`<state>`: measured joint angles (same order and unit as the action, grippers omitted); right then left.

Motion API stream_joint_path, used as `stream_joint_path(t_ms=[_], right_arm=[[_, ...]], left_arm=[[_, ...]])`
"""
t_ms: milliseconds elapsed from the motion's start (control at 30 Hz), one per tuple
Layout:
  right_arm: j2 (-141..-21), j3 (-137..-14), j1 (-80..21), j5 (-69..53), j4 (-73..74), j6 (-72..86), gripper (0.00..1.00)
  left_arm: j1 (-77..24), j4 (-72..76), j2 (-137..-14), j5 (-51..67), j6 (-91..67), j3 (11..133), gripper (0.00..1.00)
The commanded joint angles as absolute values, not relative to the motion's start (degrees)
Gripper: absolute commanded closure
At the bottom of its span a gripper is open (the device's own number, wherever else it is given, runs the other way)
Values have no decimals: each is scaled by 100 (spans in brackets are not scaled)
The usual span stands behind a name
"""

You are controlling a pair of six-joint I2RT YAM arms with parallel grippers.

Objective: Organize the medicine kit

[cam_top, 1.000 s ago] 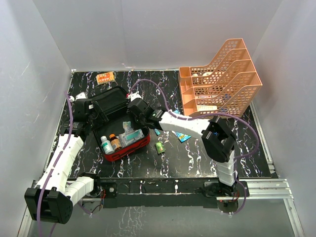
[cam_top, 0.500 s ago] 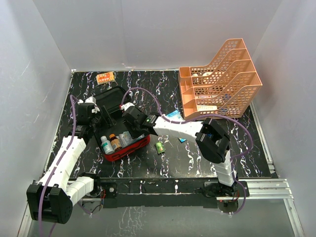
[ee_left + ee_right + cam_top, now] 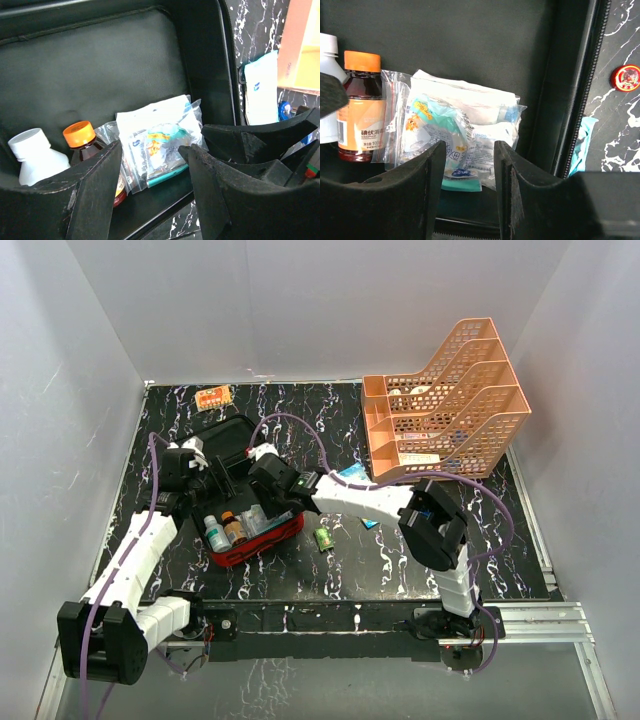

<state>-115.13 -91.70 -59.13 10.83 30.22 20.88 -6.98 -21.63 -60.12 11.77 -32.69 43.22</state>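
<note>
The medicine kit [image 3: 262, 543], a red soft case, lies open at the left middle of the table with its black lid [image 3: 222, 433] folded back. Inside stand a white bottle [image 3: 214, 532], an orange-capped brown bottle [image 3: 233, 528] and clear plastic packets [image 3: 263, 517]. My left gripper [image 3: 213, 478] is open and empty over the kit's back left; in its wrist view [image 3: 152, 170] the packets [image 3: 157, 135] show between its jaws. My right gripper [image 3: 266, 478] is open and empty over the kit's back right [image 3: 470, 175], above the same packets [image 3: 455, 132].
An orange tiered tray [image 3: 445, 400] stands at the back right. An orange blister pack [image 3: 214, 397] lies at the back left. A small green item [image 3: 325, 538], blue packets [image 3: 350, 473] and a red round tin [image 3: 626, 77] lie on the table right of the kit.
My right gripper has moved slightly left over the open kit. My left gripper has shifted right, closer to the right one. The kit's packets have shifted; its bottles have not moved.
</note>
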Motion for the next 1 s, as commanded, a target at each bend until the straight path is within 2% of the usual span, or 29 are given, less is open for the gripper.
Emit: stream_joint_path(t_ms=[0, 267, 500, 767, 967], right_arm=[[-10811, -8948, -5865, 1391, 2540, 2389, 58], [-9609, -7529, -5685, 2147, 2149, 3027, 57], [-9020, -6342, -5616, 2360, 2393, 3440, 45], [-9081, -5938, -5607, 1713, 2425, 3479, 31], [-9454, -5977, -5603, 1266, 2398, 3480, 28]], left_arm=[[-721, -1963, -5985, 1665, -3167, 4237, 46], [-720, -2048, -5990, 1332, -3020, 4455, 47], [-720, -2285, -5841, 826, -2927, 4703, 47], [-720, -2342, -5392, 519, -3007, 4699, 47], [-721, -2377, -5194, 631, -3098, 4574, 46]])
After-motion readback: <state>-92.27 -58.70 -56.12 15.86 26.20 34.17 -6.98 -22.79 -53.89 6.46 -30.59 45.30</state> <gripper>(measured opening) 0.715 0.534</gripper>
